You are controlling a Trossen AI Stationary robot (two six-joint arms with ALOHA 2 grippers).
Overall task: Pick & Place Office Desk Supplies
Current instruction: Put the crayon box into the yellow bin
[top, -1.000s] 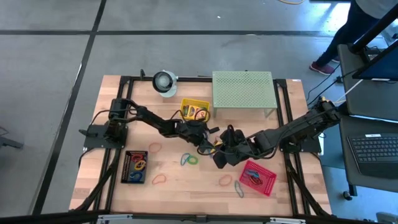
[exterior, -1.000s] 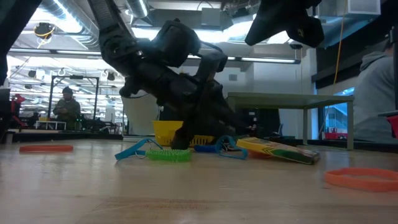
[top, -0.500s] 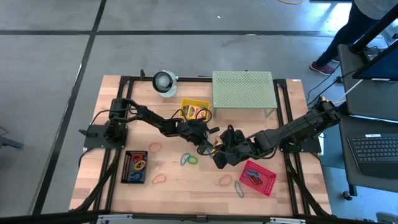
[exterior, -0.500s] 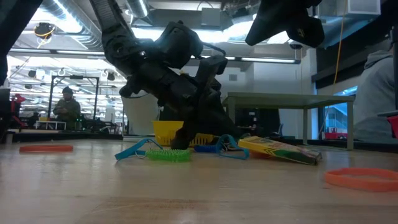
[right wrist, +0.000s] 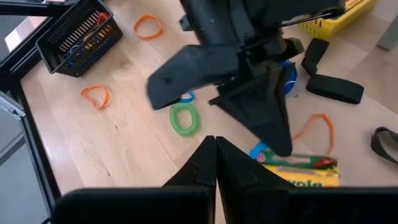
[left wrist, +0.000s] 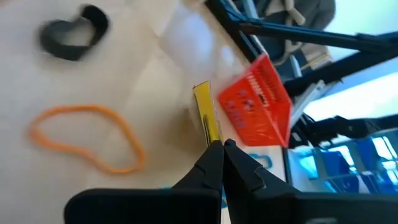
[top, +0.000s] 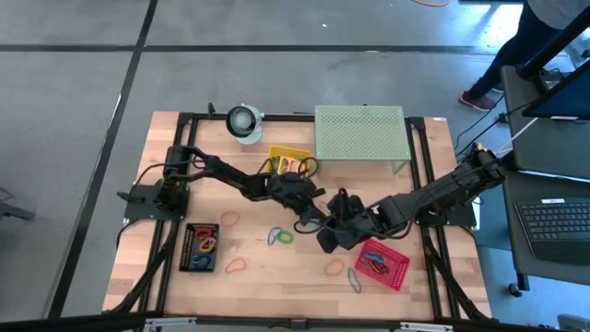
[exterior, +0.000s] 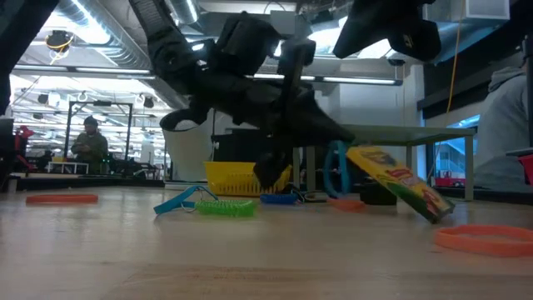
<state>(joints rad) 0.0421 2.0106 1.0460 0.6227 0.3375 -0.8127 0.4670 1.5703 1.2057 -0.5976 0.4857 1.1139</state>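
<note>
The crayon box (exterior: pixel 400 182) hangs tilted above the table, one end raised and pinched edge-on between the pressed-together fingers of the left gripper (left wrist: pixel 219 149), close to the right gripper. In the left wrist view the box shows as a thin yellow strip (left wrist: pixel 205 118) in front of the red basket (left wrist: pixel 258 106), with an orange band (left wrist: pixel 84 137) lying flat on the wood near it. A green coiled band (right wrist: pixel 184 118) and a blue band (exterior: pixel 179 202) lie farther from the red basket, toward the black basket (top: pixel 201 245). The right gripper (right wrist: pixel 216 144) hovers right next to the left gripper, its fingers pressed together on nothing. A yellow basket (top: pixel 289 163) sits well beyond the red one, beside the green stand (top: pixel 359 135).
</note>
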